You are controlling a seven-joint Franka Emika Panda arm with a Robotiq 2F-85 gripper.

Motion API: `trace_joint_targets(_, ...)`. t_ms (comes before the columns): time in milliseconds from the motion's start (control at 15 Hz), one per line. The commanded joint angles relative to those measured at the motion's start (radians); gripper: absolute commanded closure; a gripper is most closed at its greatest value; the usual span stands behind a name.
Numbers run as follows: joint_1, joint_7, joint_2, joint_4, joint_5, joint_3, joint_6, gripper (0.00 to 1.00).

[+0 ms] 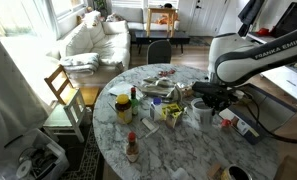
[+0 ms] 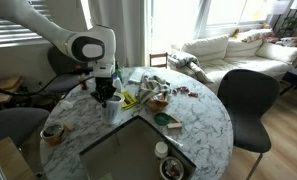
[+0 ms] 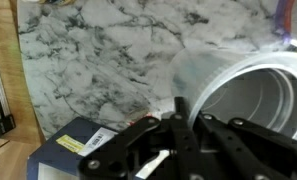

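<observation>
The end effector (image 1: 209, 103) hangs low over the cluttered marble table (image 1: 188, 150).

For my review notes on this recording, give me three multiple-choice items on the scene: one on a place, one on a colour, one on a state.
1. Where is the tool?
A. Over a stove
B. Over the table, beside the cup
C. Inside a drawer

2. What colour is the box near the tool in the wrist view?
A. Dark blue with a yellow label
B. Red
C. Green

3. How do the tool's jaws stand?
A. Wide open
B. Out of view
C. Shut

Answers:
1 B: both exterior views show the tool low over the marble top, and the wrist view shows the white cup right beside it.
2 A: the wrist view shows a dark blue face with a yellow label.
3 C: in the wrist view the fingers meet with no clear gap.
</observation>
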Motion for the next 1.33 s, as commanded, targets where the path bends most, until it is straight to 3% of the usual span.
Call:
trace_joint_targets(0,0.019,0.027,-0.088,-0.030,-0.042,-0.016,-0.044,1.00)
trace_joint_targets(400,0.025,-0.017,-0.245,-0.054,-0.093,0.019,-0.047,0.99)
trace_joint_targets(733,0.079,-0.105,-0.272,0.014,-0.124,0.110,0.000,0.99)
trace_joint_targets(1067,0.129,-0.249,-0.192,0.079,-0.074,0.165,0.200,0.99)
trace_joint_targets(1267,0.152,-0.414,-0.112,0.117,0.049,0.174,0.346,0.99)
